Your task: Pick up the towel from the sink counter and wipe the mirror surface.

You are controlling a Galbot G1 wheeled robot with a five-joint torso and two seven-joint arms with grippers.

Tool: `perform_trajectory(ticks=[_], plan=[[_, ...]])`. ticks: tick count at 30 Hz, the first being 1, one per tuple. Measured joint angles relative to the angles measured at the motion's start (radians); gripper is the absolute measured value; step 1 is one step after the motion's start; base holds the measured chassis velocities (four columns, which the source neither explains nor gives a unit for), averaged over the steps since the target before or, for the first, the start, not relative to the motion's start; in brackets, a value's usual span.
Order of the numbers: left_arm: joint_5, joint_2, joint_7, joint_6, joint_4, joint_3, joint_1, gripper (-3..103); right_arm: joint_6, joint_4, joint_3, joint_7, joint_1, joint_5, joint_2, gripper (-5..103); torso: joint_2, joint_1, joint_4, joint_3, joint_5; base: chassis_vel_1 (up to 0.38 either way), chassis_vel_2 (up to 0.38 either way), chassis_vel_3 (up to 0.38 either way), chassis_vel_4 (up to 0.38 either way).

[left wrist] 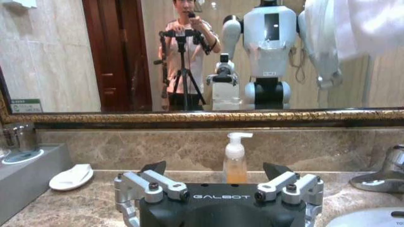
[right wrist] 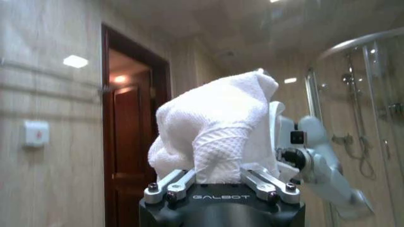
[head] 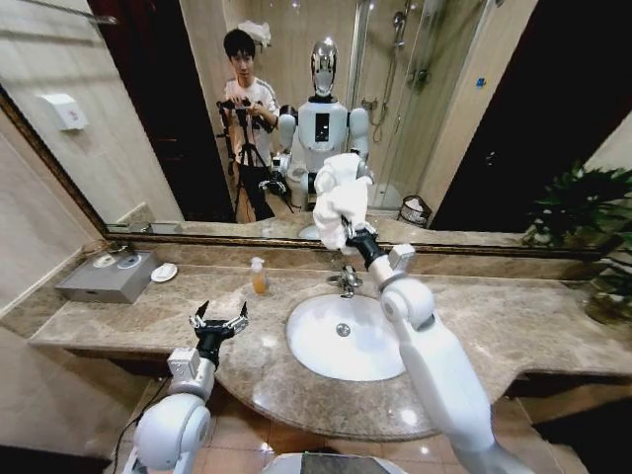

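Observation:
My right gripper (head: pixel 348 229) is raised above the tap and shut on the white towel (head: pixel 341 196), which bunches up against the lower part of the mirror (head: pixel 178 109). In the right wrist view the towel (right wrist: pixel 218 132) rises rumpled from between the fingers (right wrist: pixel 171 184), close to the glass. My left gripper (head: pixel 219 322) hovers open over the sink counter (head: pixel 128 321), left of the white oval basin (head: pixel 346 336). The left wrist view has the left gripper (left wrist: pixel 215 174) empty, facing the mirror (left wrist: pixel 113 52), with the towel (left wrist: pixel 363 28) at the upper corner.
A soap pump bottle (head: pixel 258 276) stands on the counter behind the left gripper, with a small white dish (head: pixel 164 273) and a grey box (head: pixel 107 276) farther left. The chrome tap (head: pixel 346 282) sits behind the basin. A plant (head: pixel 583 212) stands at the right end.

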Motion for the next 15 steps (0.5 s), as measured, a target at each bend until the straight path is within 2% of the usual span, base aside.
perform_trajectory(ticks=[1, 5, 6, 9, 15], plan=[[0.000, 0.000, 0.000, 0.000, 0.000, 0.000, 0.000, 100, 0.000, 0.000, 0.000, 0.000, 0.000, 0.000, 0.000, 10, 0.000, 0.000, 0.0000, 0.000, 0.0000, 0.000, 0.000, 0.000, 0.000], [0.000, 0.000, 0.000, 0.000, 0.000, 0.000, 0.000, 100, -0.044, -0.018, -0.018, 0.079, 0.136, 0.111, -0.001, 10, 0.000, 0.000, -0.0006, 0.000, 0.0003, -0.015, -0.007, 0.008, 0.007], [0.000, 0.000, 0.000, 0.000, 0.000, 0.000, 0.000, 100, -0.044, -0.018, -0.018, 0.079, 0.136, 0.111, -0.001, 10, 0.000, 0.000, -0.0006, 0.000, 0.0003, 0.000, 0.000, 0.000, 0.000], [0.000, 0.000, 0.000, 0.000, 0.000, 0.000, 0.000, 100, -0.057, -0.095, -0.032, 0.097, 0.269, 0.148, -0.001, 10, 0.000, 0.000, -0.0004, 0.000, 0.0004, 0.000, 0.000, 0.000, 0.000], [0.000, 0.000, 0.000, 0.000, 0.000, 0.000, 0.000, 100, -0.060, -0.179, -0.048, 0.096, 0.375, 0.144, 0.023, 10, 0.000, 0.000, 0.0000, 0.000, 0.0001, 0.000, 0.000, 0.000, 0.000]])
